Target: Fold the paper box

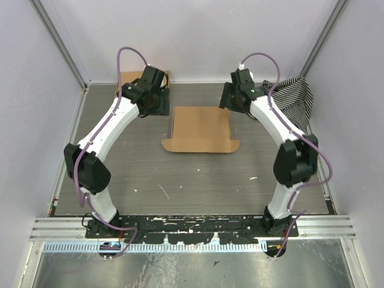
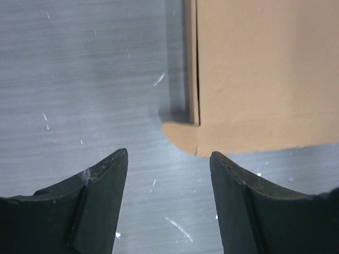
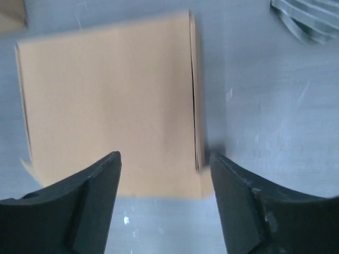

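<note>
Left end effector (image 2: 168, 153) released: jaws apart, nothing between them, just beside a rounded corner tab of the paper box (image 1: 200, 127). Right end effector (image 3: 164, 154) likewise released, over one box edge. The flat brown corrugated box lies mid-table (image 1: 180, 180), well apart from the walls. The left arm half hides another cardboard piece (image 1: 128, 78).

Brown paper box (image 1: 200, 129) — on grey table (image 1: 180, 180)

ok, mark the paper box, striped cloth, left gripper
paper box (image 1: 201, 127), top view, centre of top face
striped cloth (image 1: 300, 95), top view, middle of the fabric
left gripper (image 2: 168, 153), left wrist view, midway between fingertips
</note>
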### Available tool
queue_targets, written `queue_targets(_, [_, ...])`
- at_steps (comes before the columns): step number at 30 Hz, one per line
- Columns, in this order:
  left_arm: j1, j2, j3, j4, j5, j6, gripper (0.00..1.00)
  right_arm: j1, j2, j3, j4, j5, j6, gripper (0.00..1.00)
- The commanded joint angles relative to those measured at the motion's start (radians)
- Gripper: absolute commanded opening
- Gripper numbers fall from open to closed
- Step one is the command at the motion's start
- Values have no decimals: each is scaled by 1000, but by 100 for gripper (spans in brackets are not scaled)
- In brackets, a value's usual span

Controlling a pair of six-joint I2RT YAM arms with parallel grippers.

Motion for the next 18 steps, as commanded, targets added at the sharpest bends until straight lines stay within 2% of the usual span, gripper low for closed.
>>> queue_targets(1, [2,-81,-201,94,98,-27,72,12,-167,-308,88,-90,-6,80])
queue_targets(3, [2,-94,-293,155,135,-49,72,13,-243,-411,145,-114,-12,98])
queue_targets(4, [2,-97,-321,174,149,-58,73,11,-268,-465,162,-111,-15,100])
queue_targets(10, [1,-65,-392,264,180,-99,79,11,-324,-573,257,-146,-42,100])
queue_targets(18, [1,-1,-364,321,242,-116,79,11,-252,-551,312,-168,-79,100])
